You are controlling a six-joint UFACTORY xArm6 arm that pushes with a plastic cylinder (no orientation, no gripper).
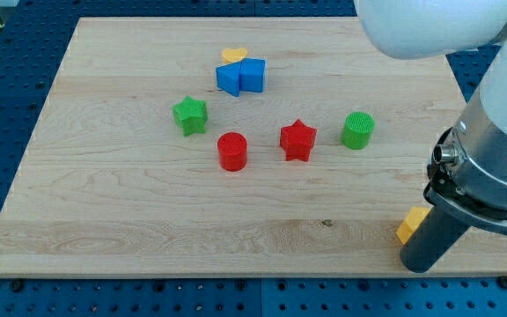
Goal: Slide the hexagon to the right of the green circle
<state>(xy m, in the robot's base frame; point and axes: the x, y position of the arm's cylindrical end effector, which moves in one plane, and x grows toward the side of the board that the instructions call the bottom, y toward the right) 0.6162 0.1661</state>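
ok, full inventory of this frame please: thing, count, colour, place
wooden board: 1, light wood, fills most of the view
yellow heart block: 1, top centre
blue blocks: 2, touching, just below the heart; shapes unclear
green star block: 1, left of centre
red cylinder block: 1, centre
red star block: 1, right of the cylinder
green circle block: 1, right of the red star
yellow hexagon block: 1, bottom right, partly hidden
my tip: dark rod end, against the hexagon's near side

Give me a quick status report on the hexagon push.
My tip touching yellow hexagon, on its near side. Hexagon sits below-right of green circle. Nothing between them.
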